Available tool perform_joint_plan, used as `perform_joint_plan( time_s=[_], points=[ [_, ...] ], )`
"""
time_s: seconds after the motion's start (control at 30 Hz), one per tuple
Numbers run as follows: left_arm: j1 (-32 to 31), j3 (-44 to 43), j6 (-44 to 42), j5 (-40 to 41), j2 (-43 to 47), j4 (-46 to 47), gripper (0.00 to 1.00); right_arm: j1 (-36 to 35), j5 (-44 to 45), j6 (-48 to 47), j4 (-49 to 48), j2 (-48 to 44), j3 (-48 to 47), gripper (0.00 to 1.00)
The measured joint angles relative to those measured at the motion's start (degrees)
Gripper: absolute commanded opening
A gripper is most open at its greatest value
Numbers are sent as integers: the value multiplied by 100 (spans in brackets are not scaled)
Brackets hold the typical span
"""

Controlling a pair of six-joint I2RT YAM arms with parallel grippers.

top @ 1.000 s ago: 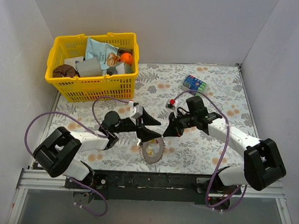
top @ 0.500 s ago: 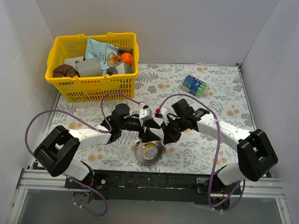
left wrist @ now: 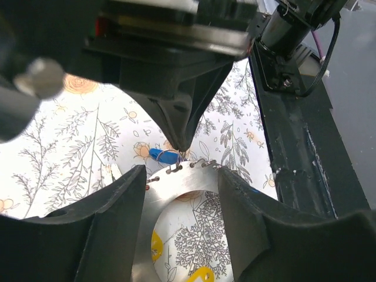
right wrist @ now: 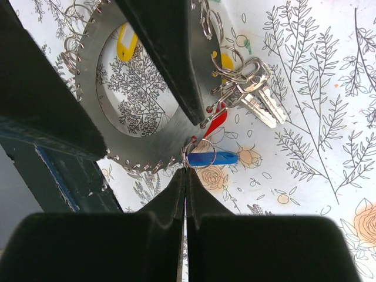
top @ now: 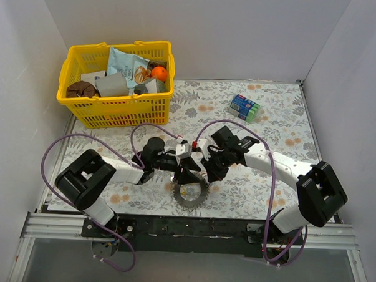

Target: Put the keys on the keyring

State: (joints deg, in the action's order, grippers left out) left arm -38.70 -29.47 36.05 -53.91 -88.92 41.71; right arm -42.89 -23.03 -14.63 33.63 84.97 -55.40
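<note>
The keyring (top: 190, 195) is a flat silvery hoop with small wire rings along its edge, lying near the table's front. My left gripper (top: 186, 173) straddles the keyring (left wrist: 176, 182), with its fingers part open. My right gripper (right wrist: 186, 171) is shut, and its tips pinch the small wire ring of the blue key (right wrist: 212, 158) at the edge of the keyring (right wrist: 147, 138). A red key (right wrist: 216, 120), a yellow key (right wrist: 125, 41) and bare metal keys (right wrist: 258, 100) hang from the keyring. The blue key (left wrist: 163, 155) shows under the right gripper's tips (left wrist: 182, 144).
A yellow basket (top: 83, 108) with packets and food stands at the back left. A blue-green packet (top: 244, 106) lies at the back right. A black rail (top: 190, 228) runs along the front edge. White walls close in the sides and back.
The right gripper has come down, still shut. The right gripper has brought the keyring lower and flatter, and the left arm has drawn in.
</note>
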Motion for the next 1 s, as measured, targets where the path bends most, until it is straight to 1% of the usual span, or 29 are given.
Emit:
perform_joint_plan(
  time_s=[0.3,0.47,0.6,0.77,1.0],
  points=[
    [-280,289,861,85,-977,1849,41,-33,26,-35,15,7,0,1],
    [-409,323,1126,177,-1172,2490,39,-31,-35,-33,7,7,0,1],
    [-457,326,1130,262,-1191,2623,38,-31,-92,-33,-20,7,0,1],
    [-505,323,894,380,-1191,2400,36,-33,-122,-33,-42,7,0,1],
    [-531,306,654,452,-1303,2308,29,-31,-122,-24,11,7,0,1]
  ],
)
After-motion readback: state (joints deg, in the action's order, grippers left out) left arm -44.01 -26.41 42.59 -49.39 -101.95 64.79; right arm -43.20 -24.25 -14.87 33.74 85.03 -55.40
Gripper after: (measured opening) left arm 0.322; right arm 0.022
